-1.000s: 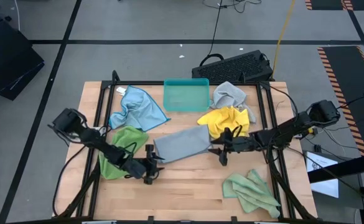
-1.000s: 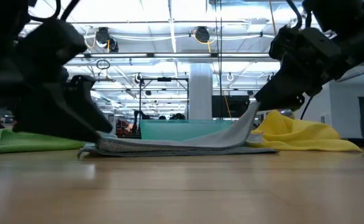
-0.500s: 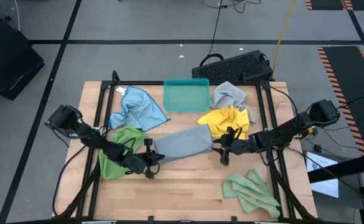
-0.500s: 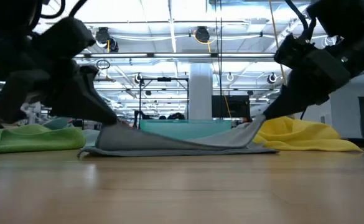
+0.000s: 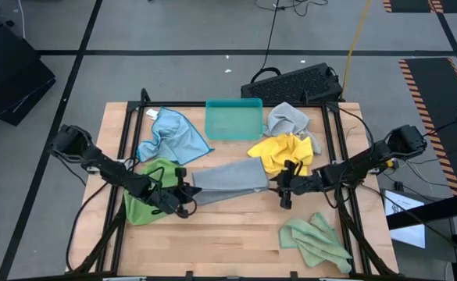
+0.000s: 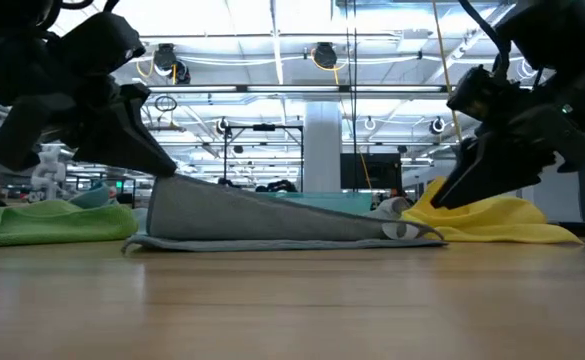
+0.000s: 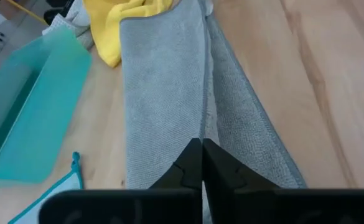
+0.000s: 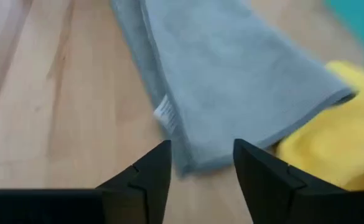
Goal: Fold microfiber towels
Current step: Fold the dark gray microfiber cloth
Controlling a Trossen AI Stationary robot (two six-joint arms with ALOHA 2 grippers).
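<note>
A grey microfiber towel (image 5: 228, 181) lies in the middle of the table, long side running left to right. My left gripper (image 5: 187, 193) is shut on its left end, which stands raised (image 6: 167, 195). My right gripper (image 5: 283, 191) hovers open just past the towel's right end (image 6: 412, 230), which rests on the wood; its fingers (image 8: 150, 177) touch nothing. Other towels lie around: light blue (image 5: 173, 134), green (image 5: 154, 187) under my left arm, yellow (image 5: 283, 152), grey (image 5: 288, 119) and green (image 5: 315, 238). My left gripper pinches the grey towel's left end at a hemmed edge (image 7: 204, 132) between its two shut fingers. It comes slanting down from the table's left. The held upper layer is raised and slopes down to the right end, while a lower layer (image 6: 272, 243) stays flat on the table.
A teal tray (image 5: 233, 119) stands at the far edge, between the light blue and the far grey towel. A black case (image 5: 294, 82) lies beyond the table. Bare wood (image 5: 228, 234) stretches along the near edge, left of the near green towel.
My left gripper has shut on the grey towel's left end and risen, lifting that end off the table. The towel's right end, raised at my right gripper a second ago, has dropped flat onto the wood, and my right gripper now stands clear of it.
</note>
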